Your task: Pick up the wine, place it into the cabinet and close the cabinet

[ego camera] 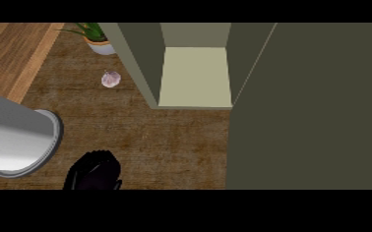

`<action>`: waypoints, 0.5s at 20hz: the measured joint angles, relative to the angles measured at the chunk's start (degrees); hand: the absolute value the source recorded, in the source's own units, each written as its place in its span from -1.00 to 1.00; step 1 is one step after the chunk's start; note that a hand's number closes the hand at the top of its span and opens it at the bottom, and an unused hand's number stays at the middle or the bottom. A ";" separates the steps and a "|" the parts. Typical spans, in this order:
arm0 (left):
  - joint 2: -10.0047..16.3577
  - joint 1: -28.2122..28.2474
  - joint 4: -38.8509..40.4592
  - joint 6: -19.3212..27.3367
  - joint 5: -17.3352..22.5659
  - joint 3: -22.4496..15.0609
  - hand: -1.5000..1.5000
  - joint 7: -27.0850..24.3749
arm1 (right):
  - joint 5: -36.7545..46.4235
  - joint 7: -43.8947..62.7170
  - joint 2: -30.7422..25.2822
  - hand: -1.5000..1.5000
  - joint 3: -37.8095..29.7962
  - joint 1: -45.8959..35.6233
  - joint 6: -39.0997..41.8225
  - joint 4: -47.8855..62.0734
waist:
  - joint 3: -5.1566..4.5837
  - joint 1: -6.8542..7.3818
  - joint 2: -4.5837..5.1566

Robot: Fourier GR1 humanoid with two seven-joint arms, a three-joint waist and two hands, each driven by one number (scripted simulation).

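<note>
Table (167,142): a dark brown wood-grain top that fills the middle and lower left of the head view.
Cabinet (138,59): olive-grey, standing on the table at the upper middle, with its near left wall slanting down toward the front edge.
Cabinet door (305,108): open, swung out to the right. Its dark olive face covers the right part of the view from the top down to the lower edge.
Shelf (195,76): the pale cream floor inside the open cabinet, lit and bare where it shows, with a duller back wall above it.
Wine: it cannot be made out anywhere in this view, neither on the table nor on the shelf.
Left hand (93,171): a black shape at the lower edge, left of centre, over the table and well apart from the cabinet opening. How far open it is, and whether it has hold of anything, cannot be told from here.
Metal container: a broad grey cylinder with a darker rim at the left edge, just up and left of the left hand.
Potted plant (98,42): green spiky leaves in a white pot, at the top left, just beside the cabinet's left wall.
Pale pinkish bulb (110,79): small and rounded, lying on the table below the potted plant and near the cabinet's left wall, not touching it.
Lighter wooden strip (25,54): plank-grained, running along the table's upper left edge.
</note>
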 measured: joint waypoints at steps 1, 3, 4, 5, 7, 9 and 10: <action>-0.43 1.23 -2.92 -0.31 0.82 -0.55 1.00 1.56 | -0.26 0.45 -0.12 -1.00 -0.18 -0.21 -0.10 -0.27 | -0.08 -0.03 0.04; -1.60 3.91 -8.85 -0.12 2.48 -2.97 1.00 4.32 | -0.17 0.46 -0.06 -1.00 0.02 -0.25 -0.07 -0.41 | -0.17 -0.08 0.09; -2.01 5.48 -12.48 -0.38 3.61 -3.85 1.00 6.50 | -0.60 1.05 -0.24 -1.00 -0.22 -0.43 -0.15 -0.86 | -0.20 -0.05 0.10; -2.33 7.02 -15.55 0.17 4.82 -5.77 1.00 7.80 | 0.12 0.77 0.02 -1.00 0.32 -0.87 -0.28 -0.16 | -0.22 -0.03 0.12; -2.78 10.17 -21.94 0.83 6.62 -8.46 1.00 10.55 | 0.19 0.00 0.17 -1.00 0.48 -0.21 0.10 0.27 | -0.27 -0.15 0.17; -3.06 11.23 -28.05 2.76 9.14 -10.80 1.00 15.03 | 0.34 0.41 0.24 -1.00 0.77 -0.08 -0.01 -0.10 | -0.30 -0.25 0.21; -3.15 11.66 -30.37 3.73 9.70 -11.60 1.00 16.22 | 0.54 0.54 0.42 -1.00 1.25 0.63 0.00 -0.81 | -0.32 -0.34 0.23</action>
